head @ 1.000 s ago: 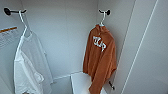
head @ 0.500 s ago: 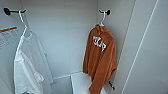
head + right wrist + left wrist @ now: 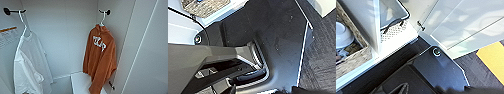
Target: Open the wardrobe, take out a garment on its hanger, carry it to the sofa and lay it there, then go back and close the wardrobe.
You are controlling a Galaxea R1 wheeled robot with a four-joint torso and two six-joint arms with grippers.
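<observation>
1. Jaws on both arms: you cannot tell their state from either wrist view
2. Your garment (image 3: 101,58) hangs inside the open wardrobe (image 3: 62,37), its hanger (image 3: 102,20) over the right-hand black hook (image 3: 107,11)
3. Lift short and that hanger could snag
4. Reach left and you may grab the white shirt (image 3: 27,67) instead

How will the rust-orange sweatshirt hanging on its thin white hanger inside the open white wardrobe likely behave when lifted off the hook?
The rust-orange sweatshirt looks soft: it drapes in folds with its sleeves hanging loose, so it will probably sag and swing. It hangs from the thin white hanger alone, so it may slide off if tilted. The hanger's hook sits over a black hook, so it likely needs lifting clear first.
</observation>
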